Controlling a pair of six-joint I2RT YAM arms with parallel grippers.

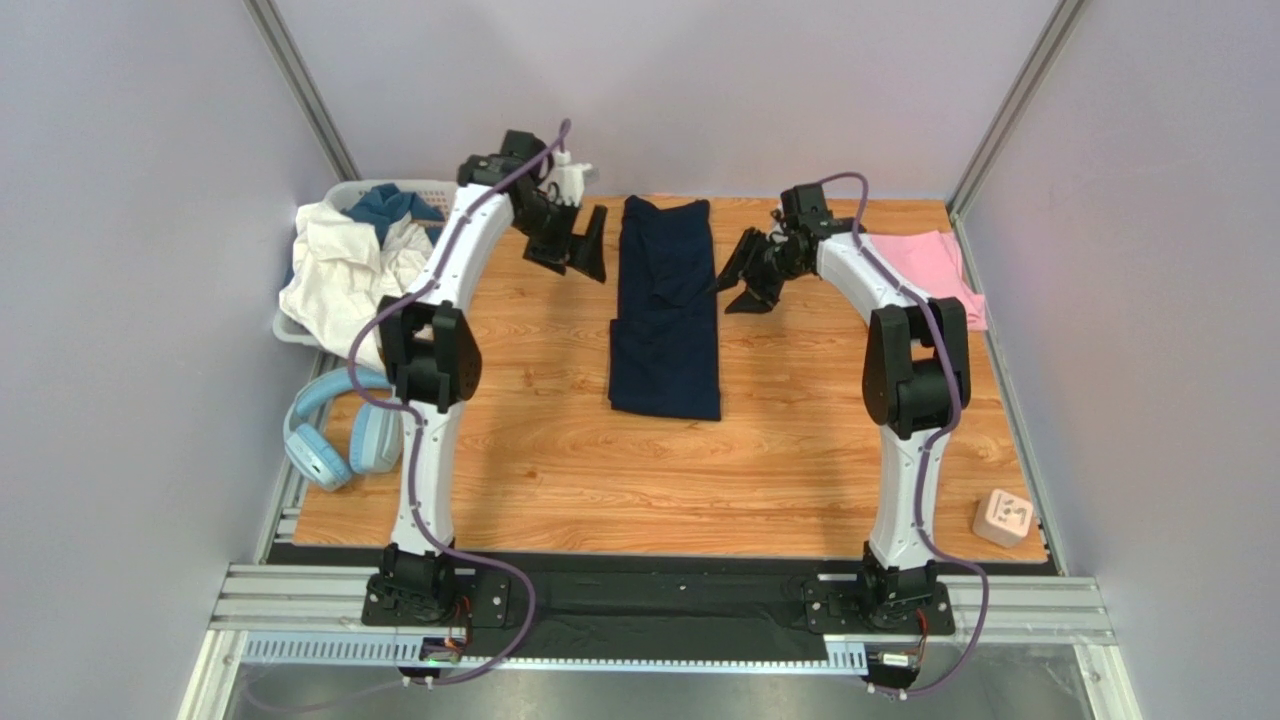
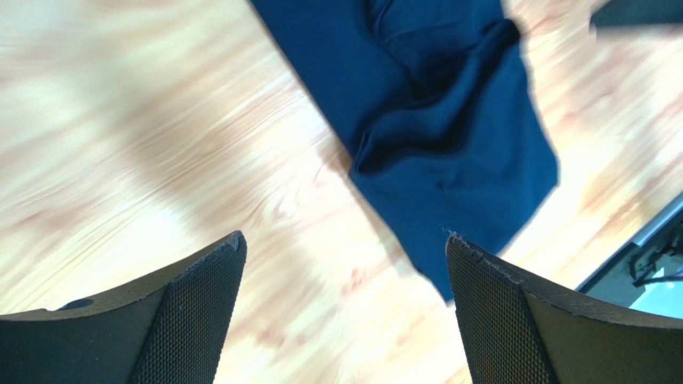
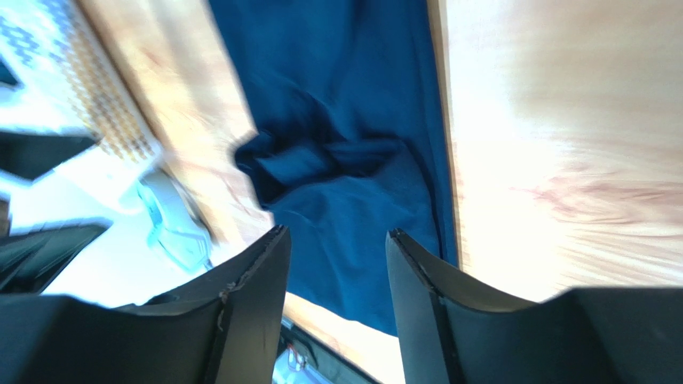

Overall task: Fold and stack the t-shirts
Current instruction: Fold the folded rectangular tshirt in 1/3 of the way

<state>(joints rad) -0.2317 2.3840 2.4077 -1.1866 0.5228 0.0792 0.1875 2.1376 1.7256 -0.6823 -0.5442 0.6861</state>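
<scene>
Folded narrow, the dark navy cloth t-shirt (image 1: 666, 308) lies between left gripper (image 1: 571, 258) and right gripper (image 1: 747, 285); both agape, empty (seemingly poised for crosswise folding).

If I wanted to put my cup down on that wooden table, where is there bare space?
Widest bare wood: on the near side of the navy t-shirt, between the left arm and right arm. Narrower strips run along both its sides. The far edge is crowded: left pincer and right pincer flank the shirt's top, basket far left, pink t-shirt far right.
</scene>
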